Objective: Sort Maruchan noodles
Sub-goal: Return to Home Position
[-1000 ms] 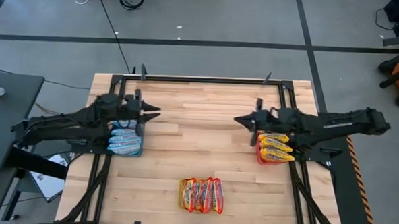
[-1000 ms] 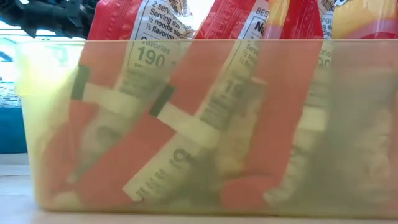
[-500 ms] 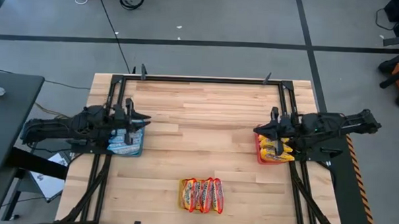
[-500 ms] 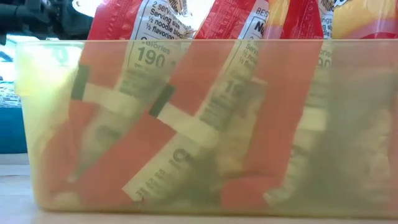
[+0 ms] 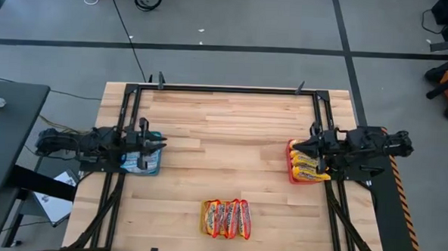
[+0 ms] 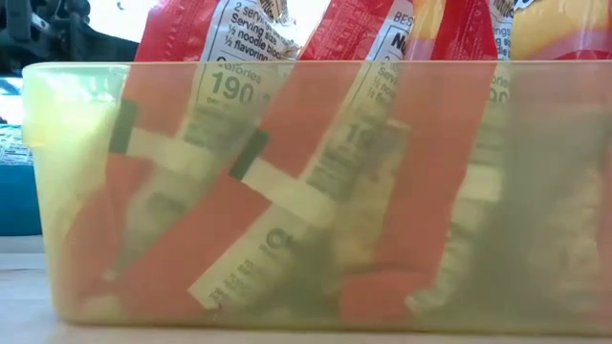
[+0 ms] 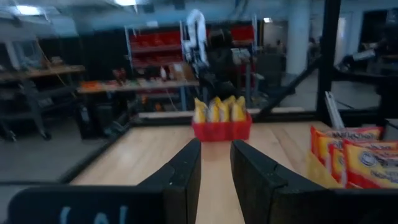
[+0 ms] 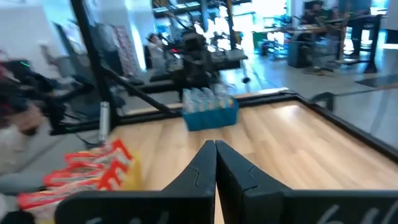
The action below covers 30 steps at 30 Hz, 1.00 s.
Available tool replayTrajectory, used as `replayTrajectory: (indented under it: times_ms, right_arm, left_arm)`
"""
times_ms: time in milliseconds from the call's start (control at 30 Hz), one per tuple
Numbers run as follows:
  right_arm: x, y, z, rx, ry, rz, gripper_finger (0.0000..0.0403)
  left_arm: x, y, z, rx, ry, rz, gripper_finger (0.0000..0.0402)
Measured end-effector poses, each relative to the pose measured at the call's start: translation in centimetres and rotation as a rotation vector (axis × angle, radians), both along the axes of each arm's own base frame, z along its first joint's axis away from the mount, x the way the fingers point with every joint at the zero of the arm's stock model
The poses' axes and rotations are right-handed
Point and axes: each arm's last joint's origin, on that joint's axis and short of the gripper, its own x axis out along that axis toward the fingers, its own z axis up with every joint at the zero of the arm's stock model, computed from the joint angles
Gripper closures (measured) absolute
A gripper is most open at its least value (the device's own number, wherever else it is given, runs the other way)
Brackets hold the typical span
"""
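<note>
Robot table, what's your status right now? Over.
Left gripper slightly open, empty, by blue bin; right gripper shut, empty, by red bin. Noodle packets all binned, including yellow bin. Nothing in the way.

Translucent yellow bin [image 6: 59, 143] fills the frame. Red-orange noodle packets [image 6: 239, 38] stand tilted inside, tops above the rim. Dark arm part [image 6: 38, 27] lies beyond; fingers not distinguishable.

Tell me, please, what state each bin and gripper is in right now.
Blue bin: holds blue packs.
Red bin: holds yellow packs, standing up.
Yellow bin: holds red packs, standing on edge.
Left gripper: slightly open, empty, by the blue bin.
Right gripper: shut, empty, by the red bin.
</note>
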Motion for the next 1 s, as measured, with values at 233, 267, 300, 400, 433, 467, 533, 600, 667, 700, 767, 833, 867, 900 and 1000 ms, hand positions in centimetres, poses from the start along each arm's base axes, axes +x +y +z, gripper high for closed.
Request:
replayTrajectory:
  times_ms: [233, 267, 300, 400, 433, 467, 533, 600, 667, 700, 767, 833, 867, 900, 1000]
  right_arm:
    - [0.9, 0.3, -1.8, 0.034, -0.054, 0.040, 0.0395]
    - [1.1, 0.4, -2.0, 0.030, -0.057, 0.040, 0.0395]
    - [1.3, 0.4, -2.4, 0.030, -0.065, 0.040, 0.0396]
    - [1.8, 0.5, -3.9, 0.033, -0.082, 0.051, 0.0396]
    - [2.0, 0.6, -4.4, 0.034, -0.091, 0.060, 0.0396]
    - [2.1, 0.7, -4.9, 0.035, -0.102, 0.066, 0.0396]
    - [2.2, 0.7, -5.3, 0.028, -0.086, 0.075, 0.0396]
    - [2.3, 0.7, -5.3, 0.018, -0.088, 0.074, 0.0396]
    - [2.2, 0.7, -5.1, 0.001, -0.113, 0.076, 0.0396]
    - [2.2, 0.7, -4.9, -0.009, -0.128, 0.082, 0.0396]
    - [2.2, 0.8, -5.0, -0.023, -0.123, 0.095, 0.0396]
    - [2.2, 0.8, -5.1, -0.014, -0.103, 0.098, 0.0397]
    - [2.2, 0.8, -5.2, -0.006, -0.095, 0.099, 0.0398]
    - [2.2, 0.8, -5.3, 0.003, -0.087, 0.101, 0.0398]
    - [2.2, 0.9, -5.7, -0.010, -0.051, 0.108, 0.0398]
  left_arm:
    - [0.2, 0.0, -1.4, 0.022, -0.043, 0.030, 0.0309]
    - [0.2, 0.0, -1.4, 0.006, -0.045, 0.028, 0.0309]
    - [0.2, 0.0, -1.5, -0.007, -0.043, 0.025, 0.0309]
    - [0.2, -0.2, -1.5, -0.040, -0.048, -0.031, 0.0309]
    - [0.2, -0.3, -1.5, -0.045, -0.050, -0.058, 0.0309]
    - [0.2, -0.3, -1.4, -0.051, -0.054, -0.075, 0.0309]
    - [0.2, -0.3, -1.4, -0.061, -0.059, -0.085, 0.0309]
    - [0.2, -0.3, -1.4, -0.060, -0.056, -0.085, 0.0309]
    - [0.2, -0.3, -1.4, -0.056, -0.057, -0.084, 0.0309]
    - [0.2, -0.3, -1.4, -0.053, -0.057, -0.083, 0.0309]
    - [0.2, -0.3, -1.3, -0.044, -0.058, -0.082, 0.0309]
    - [0.1, -0.3, -1.2, -0.063, -0.038, -0.082, 0.0309]
    - [0.1, -0.3, -1.2, -0.074, -0.025, -0.083, 0.0309]
    - [0.0, -0.3, -1.1, -0.086, -0.014, -0.087, 0.0309]
    - [0.1, -0.3, -1.4, -0.088, 0.018, -0.092, 0.0309]
